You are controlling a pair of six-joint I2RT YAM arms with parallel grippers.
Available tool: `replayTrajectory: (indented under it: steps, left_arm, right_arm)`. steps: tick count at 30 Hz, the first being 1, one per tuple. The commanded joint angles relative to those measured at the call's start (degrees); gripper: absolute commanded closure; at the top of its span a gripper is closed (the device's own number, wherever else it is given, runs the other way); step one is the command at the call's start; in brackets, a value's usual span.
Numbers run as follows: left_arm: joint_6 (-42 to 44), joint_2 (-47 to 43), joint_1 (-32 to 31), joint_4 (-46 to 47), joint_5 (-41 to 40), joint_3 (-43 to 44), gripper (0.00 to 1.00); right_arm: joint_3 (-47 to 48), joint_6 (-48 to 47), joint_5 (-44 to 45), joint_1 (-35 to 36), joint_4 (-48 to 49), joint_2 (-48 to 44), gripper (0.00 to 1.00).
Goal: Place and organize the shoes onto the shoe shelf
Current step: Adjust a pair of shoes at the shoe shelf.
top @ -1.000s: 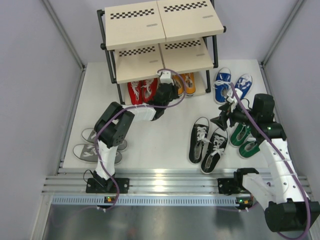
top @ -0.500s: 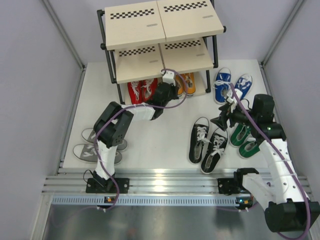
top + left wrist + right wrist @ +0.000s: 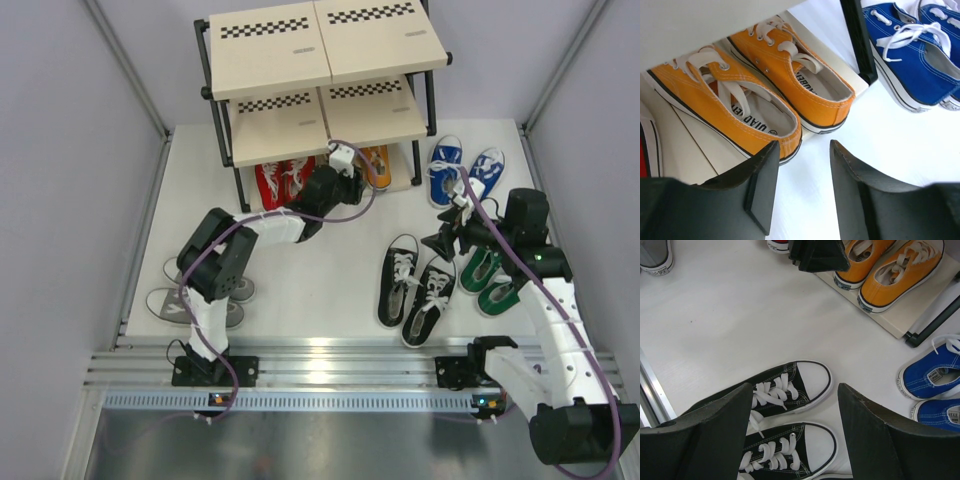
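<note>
While the orange pair [image 3: 765, 107] sat on the bottom board of the shoe shelf [image 3: 280, 60], both grippers stood empty.
Jaws of the left gripper [image 3: 804, 150] were apart just behind the orange heels; those of the right gripper [image 3: 795, 390] gaped above the black pair [image 3: 812, 377].

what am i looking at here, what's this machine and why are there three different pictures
These are two robot arms bolted at the near edge of a table. The wide picture looks down from above. The other two are taken from the wrists, so the dark prongs at the bottom are each arm's own fingers. The left gripper is open in front of the orange shoes on the shelf's bottom board, next to a red pair. The right gripper hangs open by the black shoes. A blue pair, a green pair and a grey pair lie on the table. Neither gripper holds anything.
</note>
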Motion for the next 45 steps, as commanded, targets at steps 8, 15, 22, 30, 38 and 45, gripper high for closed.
replayTrajectory:
  steps: [8,15,22,30,38,45]
  left_arm:
    - [22.7,-9.1,-0.2,-2.7,15.1,-4.0,0.49]
    - [40.0,-8.7,-0.2,-16.0,17.4,-0.2,0.49]
    - [45.4,-5.5,0.5,-16.5,16.4,2.7,0.46]
    - [46.8,-1.3,0.7,-19.4,16.9,9.0,0.44]
    - [47.8,3.0,0.8,-24.5,16.1,13.8,0.46]
    - [49.1,5.2,0.9,-27.2,13.6,16.0,0.54]
  right_arm:
    - [0.0,-0.8,-0.7,-0.6,1.5,-0.9,0.31]
    - [0.0,-0.8,-0.9,-0.6,1.5,-0.7,0.31]
    - [-0.1,-1.1,-0.7,-0.6,1.4,-0.6,0.31]
    - [-0.1,-1.1,-0.6,-0.6,1.3,-0.6,0.31]
    - [0.0,-1.1,-0.6,-0.6,1.2,-0.7,0.31]
    - [0.1,-1.1,-0.5,-0.6,1.2,-0.7,0.31]
